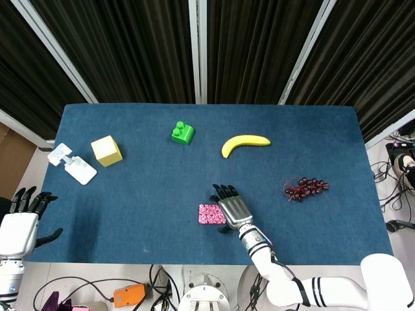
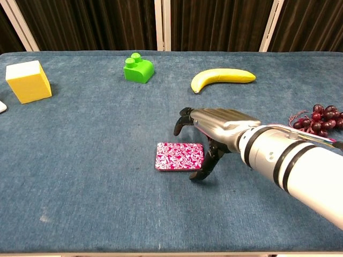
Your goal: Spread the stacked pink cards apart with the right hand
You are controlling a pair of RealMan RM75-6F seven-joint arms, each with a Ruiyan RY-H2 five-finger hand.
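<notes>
The stacked pink patterned cards [image 1: 209,214] [image 2: 178,156] lie flat near the table's front middle, still one neat stack. My right hand [image 1: 232,207] [image 2: 214,126] hovers at the stack's right edge with fingers spread and curved, holding nothing. Its thumb reaches down to the cloth beside the cards' right front corner; whether it touches them I cannot tell. My left hand [image 1: 19,223] hangs open off the table's left front corner, seen only in the head view.
A green brick [image 1: 183,133] lies further back and slightly left, a banana [image 1: 245,142] and dark grapes [image 1: 305,188] further back and to the right. A yellow cube [image 1: 106,150] and a white clip-like piece [image 1: 72,164] sit at the left.
</notes>
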